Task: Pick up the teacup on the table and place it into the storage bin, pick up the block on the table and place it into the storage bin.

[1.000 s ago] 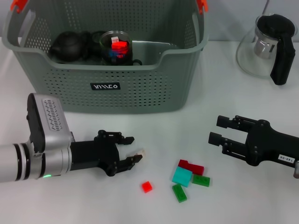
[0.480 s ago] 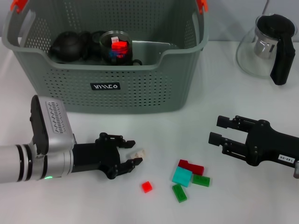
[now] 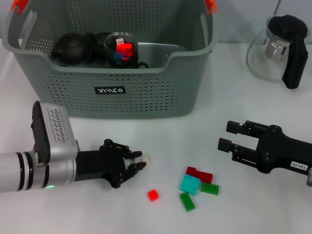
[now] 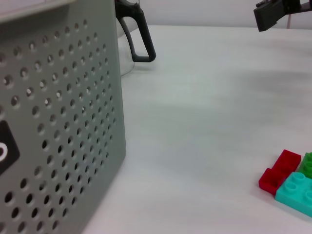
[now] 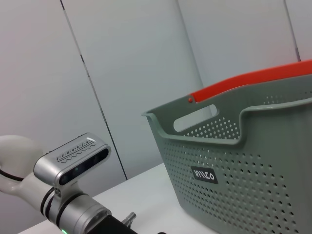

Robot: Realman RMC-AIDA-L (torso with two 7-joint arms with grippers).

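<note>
White table (image 3: 204, 131), left pincer (image 3: 139, 162) clamping small pale block (image 3: 146, 159), right pincer (image 3: 229, 136) open

Matt perforated plastic storage bin (image 3: 146, 92), glossy glass teapot (image 3: 273, 48), smooth white table (image 3: 214, 117)

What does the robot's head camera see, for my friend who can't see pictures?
The left tool pinches a small pale block on the white table, just in front of the grey storage bin, which holds a dark teapot and a glass teacup. Red, teal and green blocks lie nearby; the right tool waits open beside them, a glass teapot behind.
</note>
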